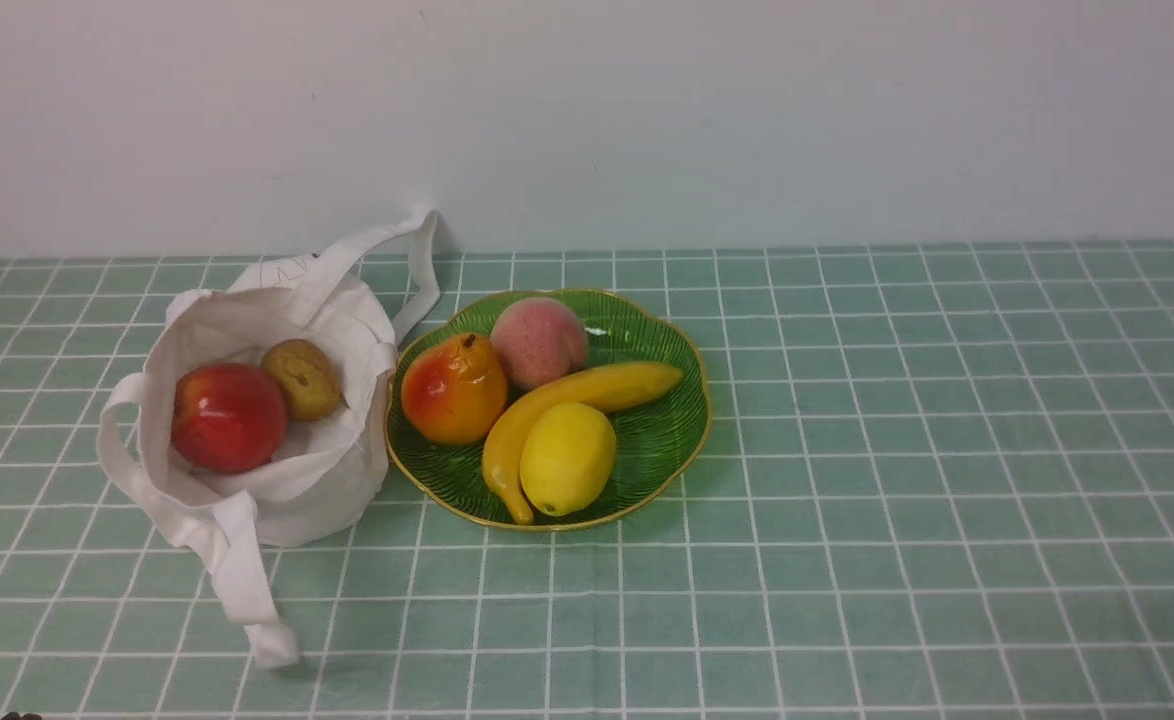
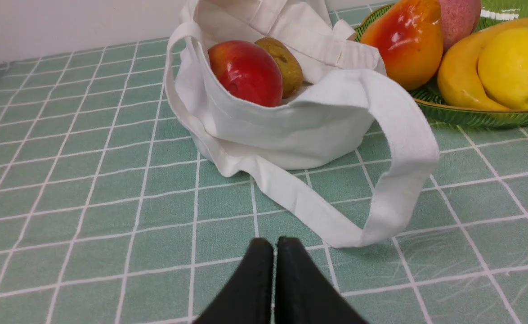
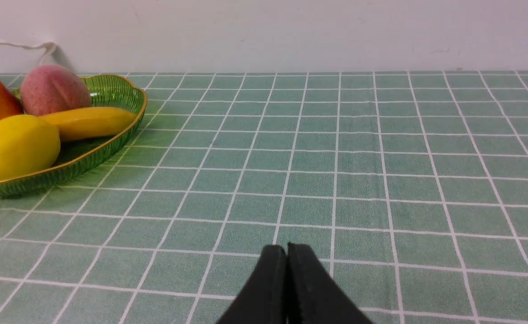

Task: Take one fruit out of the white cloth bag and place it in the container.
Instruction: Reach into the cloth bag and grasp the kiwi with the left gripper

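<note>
you can see the small olive-brown oval fruit [image 1: 302, 378] lying inside the soft white cloth bag [image 1: 319, 482], touching the shiny red apple [image 1: 227, 415]. the bag sits just beside the glossy green gold-rimmed plate [image 1: 663, 442] on the green checked worktop [image 1: 947, 450]. your left gripper [image 2: 275, 243] and right gripper [image 3: 286, 249] are both pressed together, empty.

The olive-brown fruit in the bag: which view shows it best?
The front view: looking into the white cloth bag, it shows nearly the whole fruit, dimple included. In the left wrist view the red apple hides part. The right wrist view misses it.
</note>
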Available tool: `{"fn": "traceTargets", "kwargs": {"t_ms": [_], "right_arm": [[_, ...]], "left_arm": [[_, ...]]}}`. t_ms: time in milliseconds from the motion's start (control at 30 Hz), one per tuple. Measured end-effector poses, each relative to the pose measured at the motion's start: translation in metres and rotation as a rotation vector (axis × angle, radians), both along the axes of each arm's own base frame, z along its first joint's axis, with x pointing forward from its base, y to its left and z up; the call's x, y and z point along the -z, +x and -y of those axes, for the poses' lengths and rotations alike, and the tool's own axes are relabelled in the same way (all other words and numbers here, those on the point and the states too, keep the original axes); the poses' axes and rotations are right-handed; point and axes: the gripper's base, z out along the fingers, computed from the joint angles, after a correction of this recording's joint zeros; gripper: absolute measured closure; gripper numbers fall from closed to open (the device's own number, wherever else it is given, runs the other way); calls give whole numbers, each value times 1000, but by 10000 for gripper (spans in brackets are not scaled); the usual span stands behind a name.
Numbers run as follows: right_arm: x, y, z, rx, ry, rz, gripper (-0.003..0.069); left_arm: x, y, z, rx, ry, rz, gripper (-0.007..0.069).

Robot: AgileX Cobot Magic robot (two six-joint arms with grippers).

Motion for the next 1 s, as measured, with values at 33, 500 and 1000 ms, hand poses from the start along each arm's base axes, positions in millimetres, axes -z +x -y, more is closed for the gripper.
{"fn": "traceTargets", "kwargs": {"t_ms": [33,500,1000], "right_arm": [[0,0,0,0,0,0,671],[0,0,0,0,0,0,671],[0,0,0,0,0,0,671]], "left_arm": [[0,0,0,0,0,0,632],[0,0,0,0,0,0,632],[-1,0,0,1,21,8,632]]}}
